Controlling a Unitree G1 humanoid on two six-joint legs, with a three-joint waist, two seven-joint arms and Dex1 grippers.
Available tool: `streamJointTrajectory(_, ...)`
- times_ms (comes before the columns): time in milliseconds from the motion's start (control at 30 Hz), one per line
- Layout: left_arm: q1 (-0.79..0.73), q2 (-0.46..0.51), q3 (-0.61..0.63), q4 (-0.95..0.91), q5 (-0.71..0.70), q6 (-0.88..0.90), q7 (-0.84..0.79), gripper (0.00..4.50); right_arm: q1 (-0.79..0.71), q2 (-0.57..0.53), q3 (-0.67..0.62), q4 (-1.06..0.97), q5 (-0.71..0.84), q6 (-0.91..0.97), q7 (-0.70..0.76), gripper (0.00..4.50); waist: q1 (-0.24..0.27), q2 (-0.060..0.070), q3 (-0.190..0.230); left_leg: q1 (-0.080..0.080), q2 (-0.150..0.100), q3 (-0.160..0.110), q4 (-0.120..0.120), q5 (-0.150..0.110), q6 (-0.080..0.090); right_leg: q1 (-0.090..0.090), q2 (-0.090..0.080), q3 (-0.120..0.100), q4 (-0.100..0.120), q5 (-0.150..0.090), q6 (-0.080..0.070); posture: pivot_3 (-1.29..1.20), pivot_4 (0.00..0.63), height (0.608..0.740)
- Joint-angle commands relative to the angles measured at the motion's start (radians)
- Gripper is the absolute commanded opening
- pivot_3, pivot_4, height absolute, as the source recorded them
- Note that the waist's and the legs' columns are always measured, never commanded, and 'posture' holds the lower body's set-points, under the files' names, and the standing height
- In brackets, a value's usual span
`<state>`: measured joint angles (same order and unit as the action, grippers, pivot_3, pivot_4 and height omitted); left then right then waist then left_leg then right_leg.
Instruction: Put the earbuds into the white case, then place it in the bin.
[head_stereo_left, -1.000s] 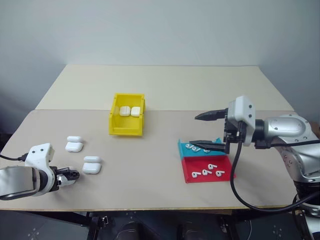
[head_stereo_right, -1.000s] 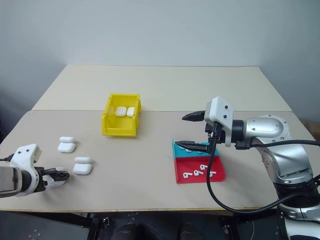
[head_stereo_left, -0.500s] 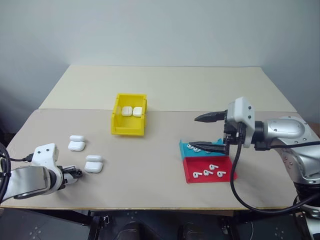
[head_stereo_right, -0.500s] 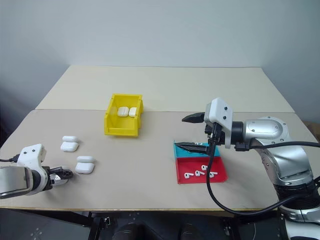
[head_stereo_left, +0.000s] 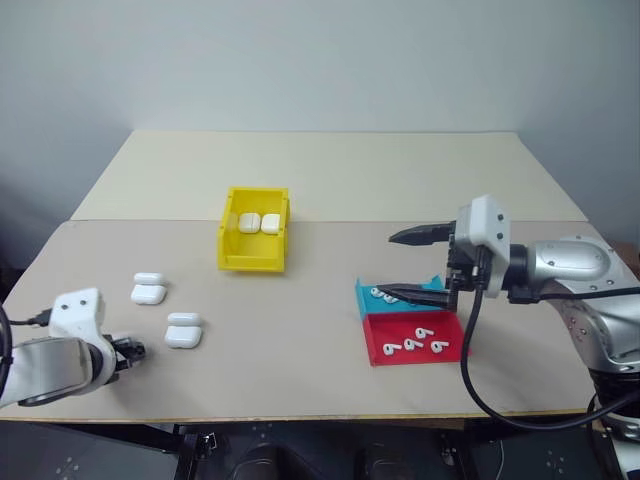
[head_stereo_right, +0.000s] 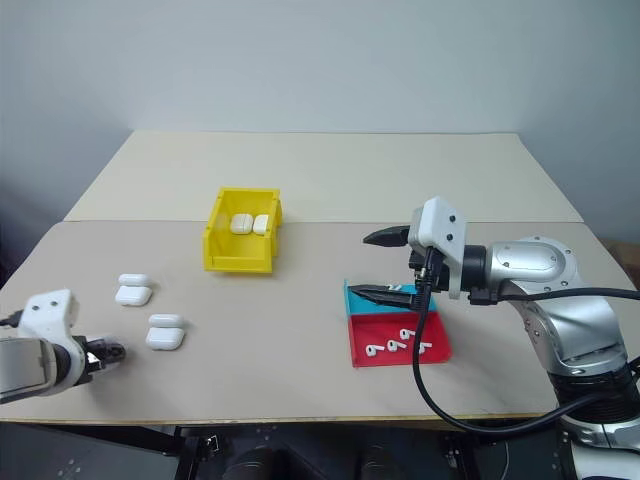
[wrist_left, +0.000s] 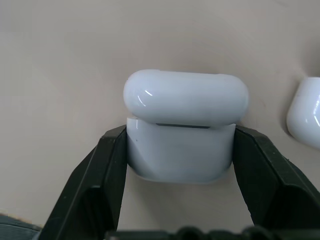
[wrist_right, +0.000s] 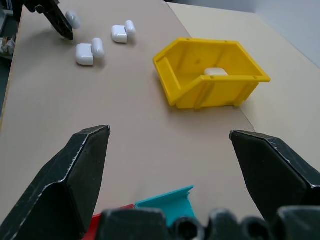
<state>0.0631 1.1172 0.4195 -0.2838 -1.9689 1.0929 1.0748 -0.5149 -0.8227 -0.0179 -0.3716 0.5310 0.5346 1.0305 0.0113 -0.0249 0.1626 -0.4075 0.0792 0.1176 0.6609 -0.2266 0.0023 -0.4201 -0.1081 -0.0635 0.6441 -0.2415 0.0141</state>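
Our left gripper (wrist_left: 180, 170) is clamped on a white case (wrist_left: 182, 127), one black finger on each short side of the lower body, lid (wrist_left: 186, 97) hinged up and clear of the pads. In the head views that arm sits at the table's (head_stereo_left: 330, 180) near left corner, and the case itself is mostly hidden behind the wrist there, so we can't tell whether it's lifted or just resting on the surface.

Right gripper (head_stereo_left: 410, 265) is wide open and holds nothing, hovering over the teal tray (head_stereo_left: 372, 298) and red tray (head_stereo_left: 385, 335) near the front right edge. Earbuds (head_stereo_left: 415, 343) lie loose on the red tray, a few more on the teal one.

Two other open cases (head_stereo_left: 184, 330) (head_stereo_left: 148, 288) sit near the left edge. The bin (head_stereo_left: 254, 242) is mid-table, left of centre, with two white items already inside.

Handling: the case looks light, rigid and glossy, so probably slippery. The grip on the flat sides of the body is right; keep off the lid and hinge. The buds are tiny and smooth; we'd pinch them by the stem.

Hard to read: the case's cavity faces away from the wrist camera, so we can't confirm it's empty. Part of the teal tray is hidden behind the right gripper's lower finger.
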Motion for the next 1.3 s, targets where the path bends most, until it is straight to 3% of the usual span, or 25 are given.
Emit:
streamJointTrajectory(33, -0.014, 0.069, 0.183, -0.095, 0.011, -0.075, -0.009, 2.83, -0.001, 0.021, -0.018, -0.013, 0.000, -0.033, -0.014, 4.50, 0.000, -0.001, 0.000, 0.000, 0.000, 0.000, 0.000, 0.000, 0.000, 0.000, 0.000, 0.000, 0.000, 0.000, 0.000, 0.00, 0.150, 0.740)
streamJointTrajectory(100, -0.019, 0.074, 0.247, -0.133, 0.070, -0.097, -0.071, 2.83, -0.001, 0.037, -0.014, -0.006, -0.006, -0.047, -0.019, 4.50, 0.000, -0.001, 0.000, -0.001, 0.000, 0.000, 0.000, 0.000, 0.000, 0.000, 0.000, 0.000, -0.001, 0.000, 0.000, 0.00, 0.150, 0.740)
streamJointTrajectory(233, -0.039, 0.037, 0.264, -0.295, 0.504, -0.243, -0.516, 2.83, -0.006, 0.070, -0.007, 0.007, -0.027, -0.073, -0.034, 4.50, 0.002, 0.000, 0.000, -0.001, -0.001, 0.004, 0.000, 0.000, -0.001, 0.000, 0.000, -0.001, -0.002, 0.000, 0.000, 0.00, 0.150, 0.740)
streamJointTrajectory(333, -0.154, -0.073, 0.204, -0.257, 0.505, -0.344, -0.823, 2.83, -0.016, 0.086, -0.004, 0.010, -0.040, -0.082, -0.046, 4.50, 0.006, 0.000, 0.000, -0.001, -0.001, 0.005, 0.000, 0.004, -0.006, 0.000, 0.000, -0.002, -0.001, 0.000, 0.000, 0.00, 0.150, 0.740)
streamJointTrajectory(533, -0.450, -0.237, -0.064, -0.143, 0.701, -0.478, -1.339, 2.83, -0.016, 0.090, -0.015, -0.004, -0.061, -0.099, -0.060, 4.50, 0.013, -0.001, -0.001, -0.003, -0.001, 0.004, 0.000, 0.004, -0.006, 0.000, 0.000, -0.004, -0.002, 0.000, 0.000, 0.00, 0.150, 0.740)
streamJointTrajectory(700, -0.608, -0.346, -0.210, -0.014, 0.820, -0.547, -1.734, 2.83, -0.008, 0.088, -0.029, -0.035, -0.069, -0.098, -0.083, 4.50, 0.007, -0.001, -0.001, -0.005, -0.001, 0.004, 0.001, 0.004, -0.007, -0.001, 0.000, -0.004, -0.002, 0.000, 0.001, 0.00, 0.150, 0.740)
streamJointTrajectory(967, -0.705, -0.554, -0.274, 0.115, 0.915, -0.652, -2.045, 2.83, 0.056, 0.018, -0.067, -0.075, -0.078, -0.084, -0.083, 4.50, 0.001, -0.001, -0.001, -0.006, -0.001, 0.003, 0.003, 0.004, -0.006, -0.001, 0.000, -0.005, -0.001, 0.000, 0.001, 0.00, 0.150, 0.740)
streamJointTrajectory(1100, -0.695, -0.571, -0.306, 0.144, 0.958, -0.685, -2.254, 2.83, 0.094, -0.105, -0.066, -0.081, -0.091, -0.100, 0.014, 4.50, 0.001, -0.001, -0.001, -0.007, -0.001, 0.002, 0.004, 0.004, -0.006, -0.001, 0.000, -0.005, -0.002, 0.000, 0.002, 0.00, 0.150, 0.740)
streamJointTrajectory(1300, -0.671, -0.613, -0.325, 0.147, 1.001, -0.688, -2.322, 2.83, 0.067, -0.251, 0.018, -0.044, -0.143, -0.119, 0.170, 4.50, -0.003, -0.001, -0.001, -0.006, 0.000, 0.001, 0.005, 0.000, 0.000, 0.000, 0.001, -0.005, -0.001, 0.000, 0.002, 0.00, 0.150, 0.740)
